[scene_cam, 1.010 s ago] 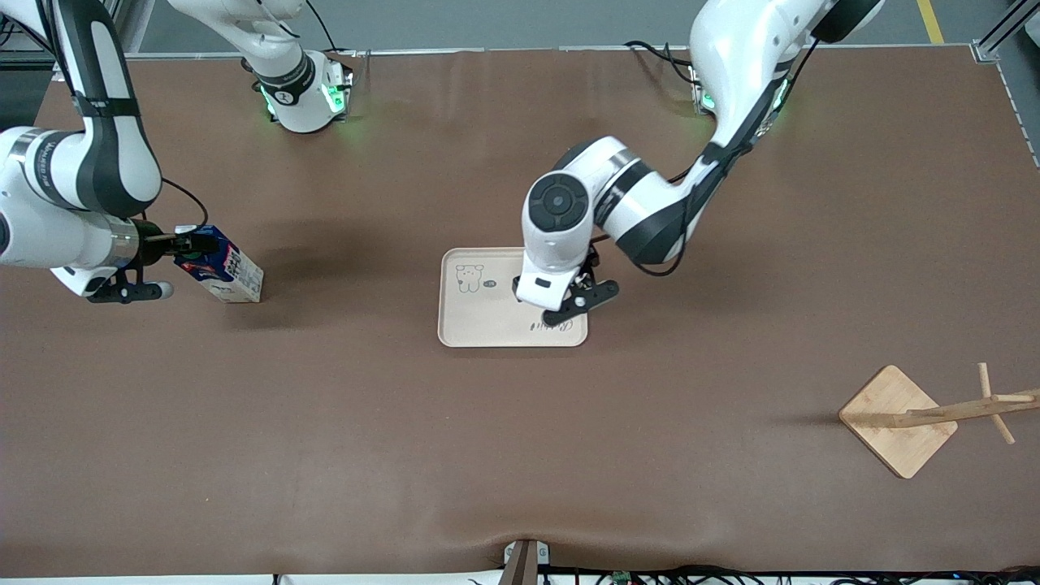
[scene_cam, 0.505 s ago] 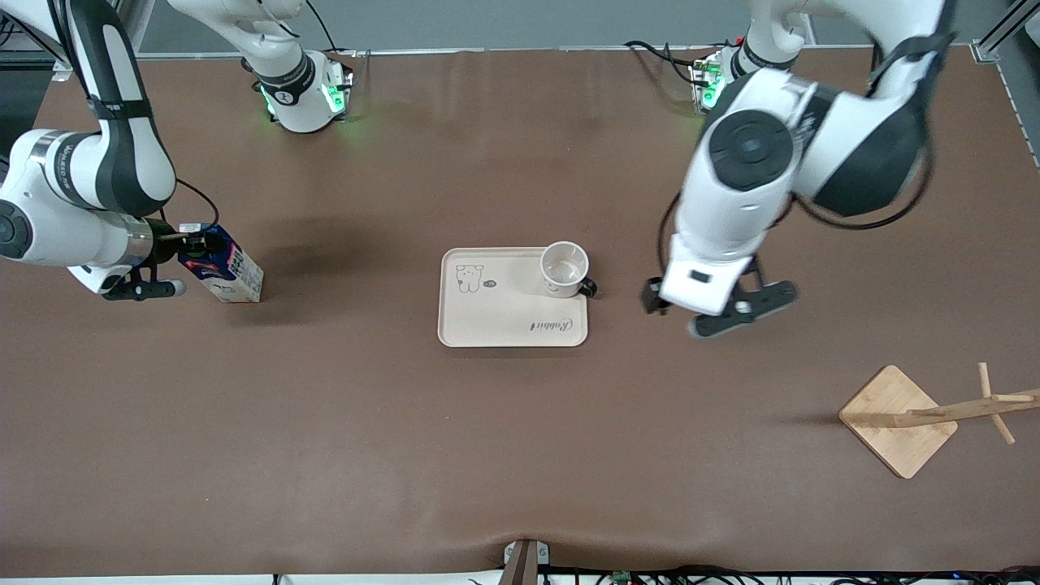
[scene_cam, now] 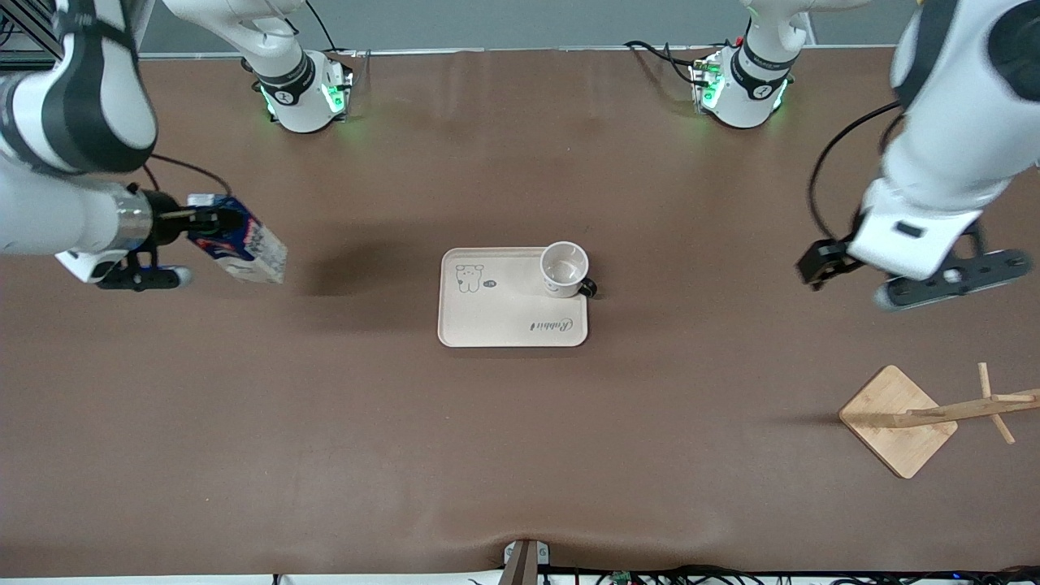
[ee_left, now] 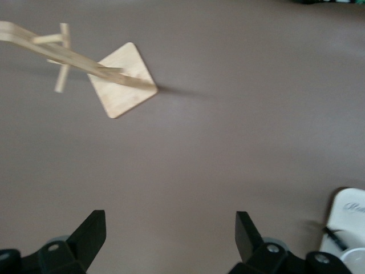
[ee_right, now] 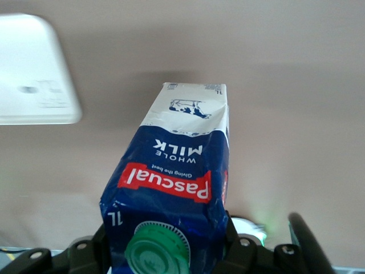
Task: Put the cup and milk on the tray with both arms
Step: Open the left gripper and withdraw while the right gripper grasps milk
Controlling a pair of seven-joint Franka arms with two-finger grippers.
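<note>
My arms: glossy white shells, black joint bands, black cables looped alongside. Bases glow green, round black-ringed collars with small markings. My right gripper (scene_cam: 213, 221): black, silver metal cuff just above it, small screws on finger mounts (ee_right: 80, 246). My left gripper (ee_left: 171, 237): black wedge-shaped fingers (ee_left: 91, 231), round silver screws at their roots, white boxy wrist housing above.

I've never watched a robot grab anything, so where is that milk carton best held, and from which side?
High up, by the gable top near the green cap, coming from the right arm's end of the table. The milk is tall and narrow with flat sides, and the right gripper is shut on it there, with its white base pointing toward the tray.
</note>
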